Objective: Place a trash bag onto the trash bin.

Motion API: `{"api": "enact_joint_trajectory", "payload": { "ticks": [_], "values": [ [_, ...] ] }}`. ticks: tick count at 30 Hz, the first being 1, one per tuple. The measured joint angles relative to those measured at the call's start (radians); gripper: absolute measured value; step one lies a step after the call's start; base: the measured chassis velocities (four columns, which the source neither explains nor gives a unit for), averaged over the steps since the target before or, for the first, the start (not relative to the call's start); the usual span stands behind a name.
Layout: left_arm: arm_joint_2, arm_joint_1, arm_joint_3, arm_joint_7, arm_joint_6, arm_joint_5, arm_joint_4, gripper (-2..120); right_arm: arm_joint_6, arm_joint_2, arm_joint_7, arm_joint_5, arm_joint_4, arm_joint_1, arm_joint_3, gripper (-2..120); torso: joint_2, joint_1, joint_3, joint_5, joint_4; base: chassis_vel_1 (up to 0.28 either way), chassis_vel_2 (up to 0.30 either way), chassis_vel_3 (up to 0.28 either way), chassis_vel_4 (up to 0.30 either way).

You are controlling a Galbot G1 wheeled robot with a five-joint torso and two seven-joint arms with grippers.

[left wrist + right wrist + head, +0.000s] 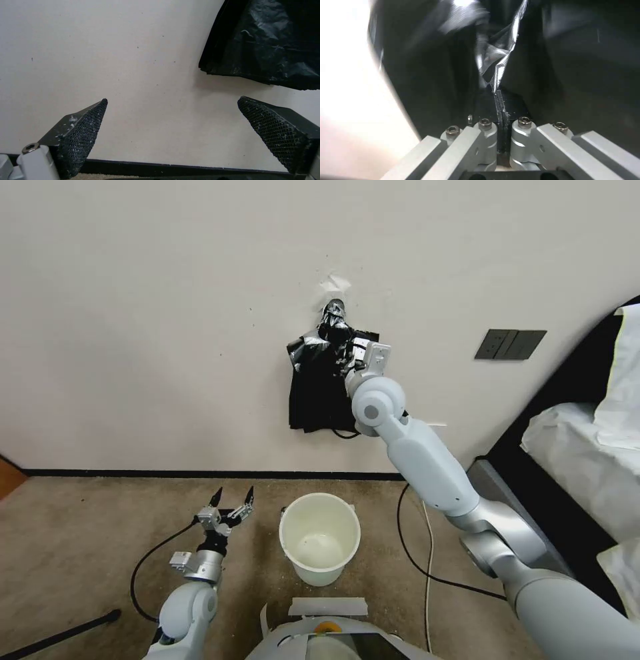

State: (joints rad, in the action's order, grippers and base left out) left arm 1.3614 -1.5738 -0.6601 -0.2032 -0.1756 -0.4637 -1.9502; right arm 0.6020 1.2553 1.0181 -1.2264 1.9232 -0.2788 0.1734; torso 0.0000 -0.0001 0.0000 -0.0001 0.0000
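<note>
The cream-white trash bin [320, 575] stands open on the carpet just in front of me. Above it on the wall hangs a flat bunch of black bags [312, 393] gathered at a shiny knot, also in the left wrist view [266, 45]. My right arm reaches up to that bunch, and the right gripper [498, 93] is shut on a thin glossy fold of one trash bag [496, 57]. In the head view the right gripper [343, 359] presses against the bunch's upper right. My left gripper [233, 499] hovers low, left of the bin, open and holding nothing, its fingers [83, 132] pointing at the wall.
A dark switch plate [510, 344] sits on the wall to the right. A bed with white bedding [587, 440] fills the right side. Cables [413, 553] trail over the carpet right of the bin, and a black pole [60, 637] lies at the lower left.
</note>
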Motion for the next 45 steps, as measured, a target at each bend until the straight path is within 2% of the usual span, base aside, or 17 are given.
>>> {"api": "enact_joint_trajectory", "payload": {
  "ticks": [13, 16, 18, 19, 20, 22, 23, 24, 27, 29, 32, 34, 35, 39, 42, 44, 45],
  "values": [
    [-0.083, 0.041, 0.029, -0.018, 0.004, -0.031, -0.025, 100, 0.008, 0.020, -0.031, 0.134, 0.094, -0.260, 0.000, 0, 0.000, 0.000, 0.000, -0.0001, 0.0000, 0.000, 0.000, 0.000, 0.000],
    [-0.190, 0.130, 0.071, -0.035, 0.028, -0.124, -0.054, 100, 0.012, 0.014, -0.042, 0.158, 0.107, -0.302, 0.008, 0, 0.000, 0.000, 0.000, 0.0000, 0.0002, 0.000, 0.000, 0.000, 0.000],
    [-0.190, 0.130, 0.071, -0.035, 0.028, -0.124, -0.054, 100, 0.012, 0.014, -0.042, 0.158, 0.107, -0.302, 0.008, 0, 0.000, 0.000, 0.000, 0.0000, 0.0002, 0.000, 0.000, 0.000, 0.000],
    [-0.279, 0.217, 0.120, -0.027, 0.047, -0.242, -0.072, 100, 0.012, 0.012, -0.051, 0.168, 0.109, -0.309, 0.026, 0, 0.000, 0.000, 0.000, -0.0003, -0.0005, 0.000, 0.000, 0.000, 0.000],
    [-0.279, 0.217, 0.120, -0.027, 0.047, -0.242, -0.072, 100, 0.012, 0.012, -0.051, 0.168, 0.109, -0.309, 0.026, 0, 0.000, 0.000, 0.000, -0.0003, -0.0005, 0.000, 0.000, 0.000, 0.000],
    [-0.419, 0.355, 0.209, -0.014, 0.061, -0.435, -0.085, 100, 0.012, 0.031, -0.063, 0.181, 0.091, -0.287, 0.064, 0, 0.000, 0.000, 0.000, 0.0004, 0.0006, 0.000, 0.000, 0.000, 0.000],
    [-0.419, 0.355, 0.209, -0.014, 0.061, -0.435, -0.085, 100, 0.012, 0.031, -0.063, 0.181, 0.091, -0.287, 0.064, 0, 0.000, 0.000, 0.000, 0.0004, 0.0006, 0.000, 0.000, 0.000, 0.000],
    [-0.502, 0.471, 0.301, -0.010, 0.063, -0.527, -0.071, 100, 0.013, 0.036, -0.063, 0.183, 0.086, -0.278, 0.072, 0, 0.000, 0.000, 0.000, -0.0005, 0.0006, 0.000, 0.000, 0.000, 0.000],
    [-0.547, 0.560, 0.362, -0.005, 0.063, -0.584, -0.057, 100, 0.014, 0.037, -0.062, 0.183, 0.085, -0.274, 0.074, 0, 0.000, 0.000, 0.000, -0.0002, 0.0001, 0.000, 0.000, 0.000, 0.000],
    [-0.612, 0.796, 0.526, 0.019, 0.063, -0.700, -0.014, 100, 0.018, 0.029, -0.060, 0.190, 0.085, -0.274, 0.075, 0, 0.000, 0.000, 0.000, 0.0001, -0.0006, 0.000, 0.000, 0.000, 0.000],
    [-0.618, 0.846, 0.564, 0.024, 0.063, -0.709, -0.001, 100, 0.018, 0.027, -0.060, 0.192, 0.085, -0.275, 0.075, 0, 0.000, 0.000, 0.000, 0.0000, -0.0006, 0.000, 0.000, 0.000, 0.000],
    [-0.611, 1.021, 0.707, 0.040, 0.060, -0.723, 0.065, 100, 0.018, 0.024, -0.059, 0.199, 0.085, -0.274, 0.075, 0, 0.000, 0.000, 0.000, -0.0001, 0.0000, 0.000, 0.000, 0.000, 0.000],
    [-0.611, 1.021, 0.707, 0.040, 0.060, -0.723, 0.065, 100, 0.018, 0.024, -0.059, 0.199, 0.085, -0.274, 0.075, 0, 0.000, 0.000, 0.000, -0.0001, 0.0000, 0.000, 0.000, 0.000, 0.000],
    [-0.539, 1.214, 0.899, 0.108, 0.065, -0.716, 0.158, 100, 0.018, 0.023, -0.061, 0.203, 0.084, -0.263, 0.070, 0, 0.000, 0.000, 0.000, 0.0003, -0.0002, 0.000, 0.000, 0.000, 0.000],
    [-0.523, 1.237, 0.921, 0.119, 0.068, -0.702, 0.173, 100, 0.017, 0.022, -0.062, 0.204, 0.084, -0.263, 0.069, 0, 0.000, 0.000, 0.000, 0.0004, -0.0003, 0.000, 0.000, 0.000, 0.000],
    [-0.472, 1.280, 0.962, 0.207, 0.097, -0.661, 0.202, 100, 0.016, 0.020, -0.069, 0.209, 0.085, -0.265, 0.059, 0, 0.000, 0.000, 0.000, 0.0002, 0.0000, 0.000, 0.000, 0.000, 0.000],
    [-0.472, 1.280, 0.962, 0.207, 0.097, -0.661, 0.202, 100, 0.016, 0.020, -0.069, 0.209, 0.085, -0.265, 0.059, 0, 0.000, 0.000, 0.000, 0.0002, 0.0000, 0.000, 0.000, 0.000, 0.000]
  ]
}}
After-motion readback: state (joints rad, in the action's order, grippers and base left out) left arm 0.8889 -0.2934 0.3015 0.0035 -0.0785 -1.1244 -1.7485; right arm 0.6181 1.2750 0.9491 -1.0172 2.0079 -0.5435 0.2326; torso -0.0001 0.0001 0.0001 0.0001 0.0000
